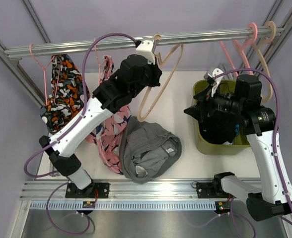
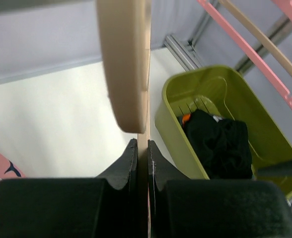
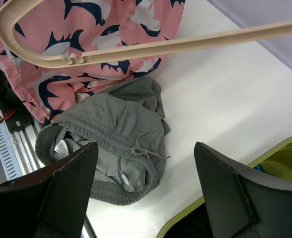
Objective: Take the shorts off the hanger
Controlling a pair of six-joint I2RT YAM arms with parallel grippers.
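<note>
The grey shorts lie crumpled on the table; they also show in the right wrist view. A bare beige hanger hangs from the rail. My left gripper is shut on the hanger's neck. The blue-orange-white patterned shorts hang on a pink hanger at far left. The black shorts lie in the green bin. My right gripper is open and empty, above the table between the bin and the grey shorts.
Pink shorts with navy sharks hang beside the left arm, also in the right wrist view. Empty pink and beige hangers hang at the rail's right end. The bin's rim is under the right wrist.
</note>
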